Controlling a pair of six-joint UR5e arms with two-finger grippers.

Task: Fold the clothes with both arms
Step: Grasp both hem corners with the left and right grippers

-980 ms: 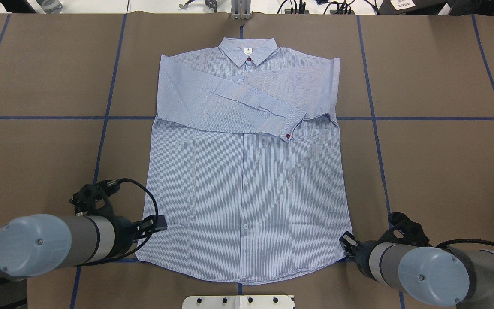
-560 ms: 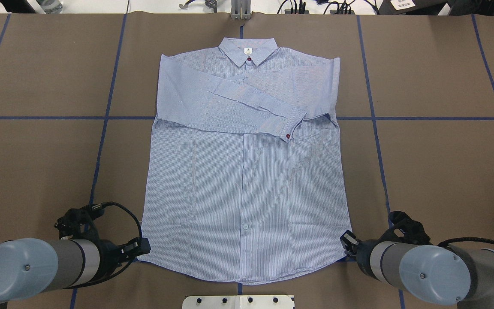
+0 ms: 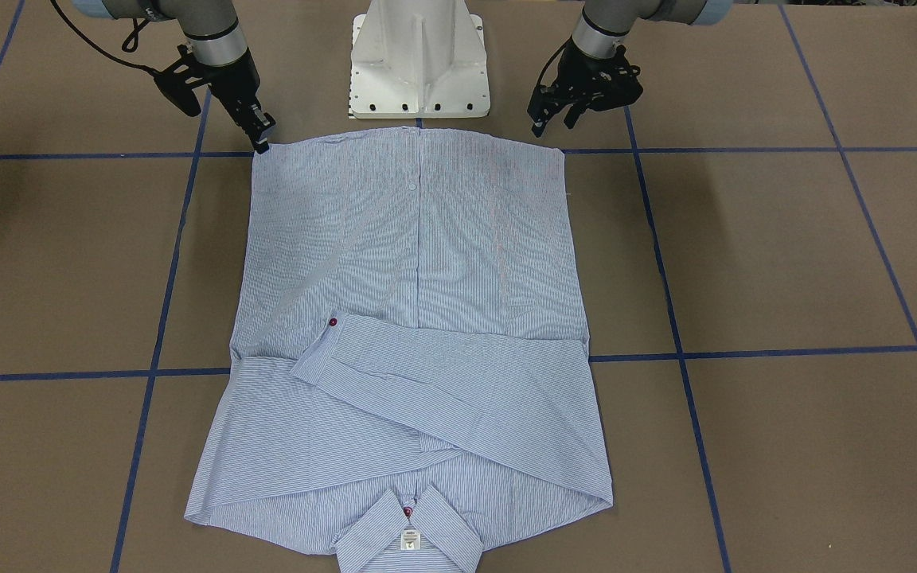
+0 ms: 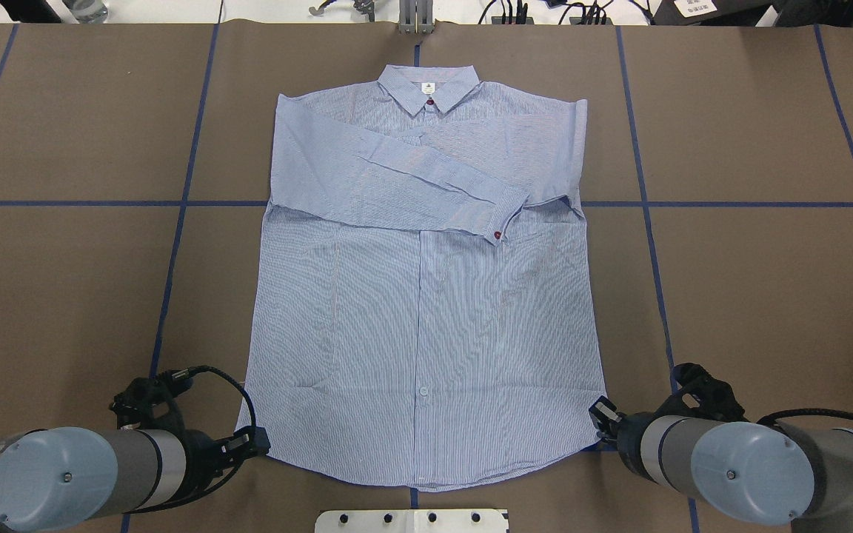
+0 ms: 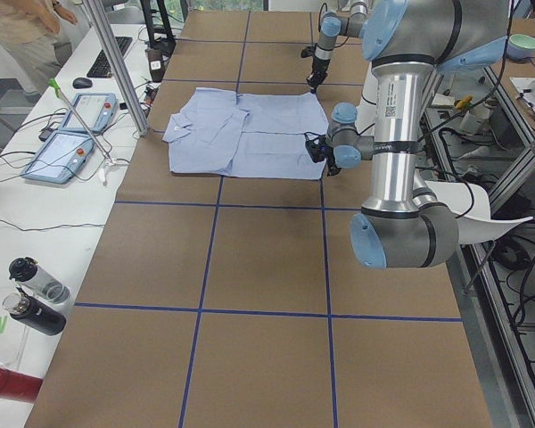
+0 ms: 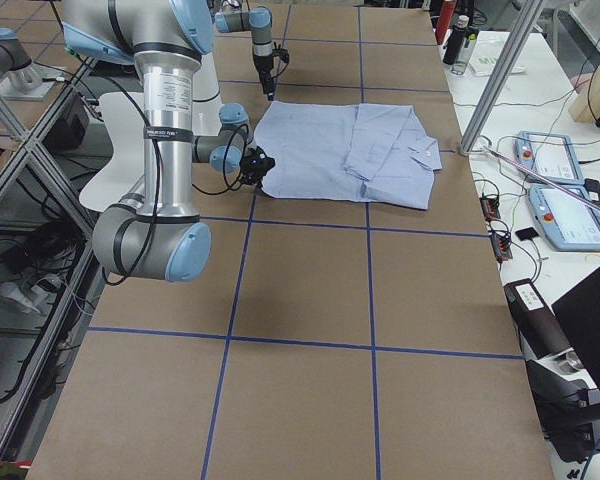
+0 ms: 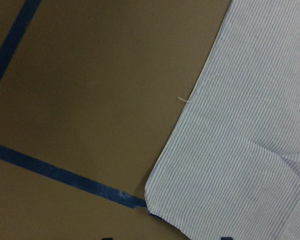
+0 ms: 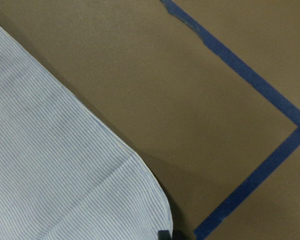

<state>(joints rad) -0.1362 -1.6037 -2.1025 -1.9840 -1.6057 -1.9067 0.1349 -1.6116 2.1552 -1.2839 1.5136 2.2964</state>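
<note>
Lying flat on the brown bench (image 4: 767, 311), the striped shirt (image 4: 426, 318) is seen from overhead with its collar (image 4: 429, 87) at 12 o'clock, its hem at 6 o'clock and one sleeve (image 4: 412, 185) folded across the chest. The left end effector (image 4: 258, 444) is held just beside the 7 o'clock hem corner, fingers spread. The right end effector (image 4: 603, 411) is set at the 5 o'clock corner, fingers pressed together; whether cloth is caught cannot be told.
</note>
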